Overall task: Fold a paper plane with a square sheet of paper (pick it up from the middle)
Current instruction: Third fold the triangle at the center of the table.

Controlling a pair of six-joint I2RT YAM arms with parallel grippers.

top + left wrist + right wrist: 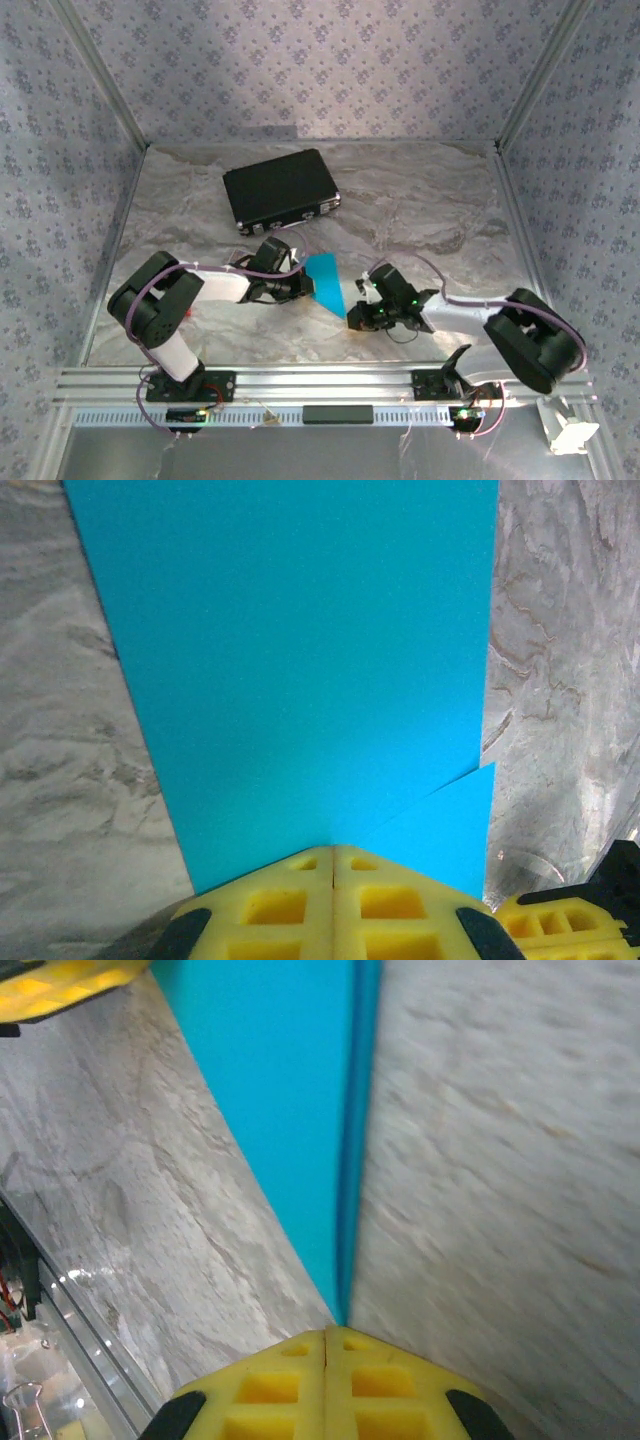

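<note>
Operator: When the overhead view is consulted, where does the sheet of paper (325,282) lie?

Technician: It sits near the middle of the desk (440,200), between the two end effectors. It is nearer the arm bases than the black case (280,190) and well apart from that case. The sheet is bright cyan, partly folded, and narrows to a point at its near end.

Operator: What is the state of the left end effector (298,287)?

Technician: Its yellow pads (290,905) are pressed together with no gap at the seam. In the left wrist view the sheet runs straight into that seam, so the left end effector is clamped on the sheet's edge. A folded flap shows at the sheet's lower right there.

Operator: And the right end effector (355,315)?

Technician: Same condition. In the right wrist view its pads (270,1385) meet flush. The sheet tapers to a narrow tip that ends at the seam, so the unit is clamped on that tip. A crease runs along the sheet's right side.

Operator: Does the sheet touch the desk?

Technician: That cannot be determined.
</note>
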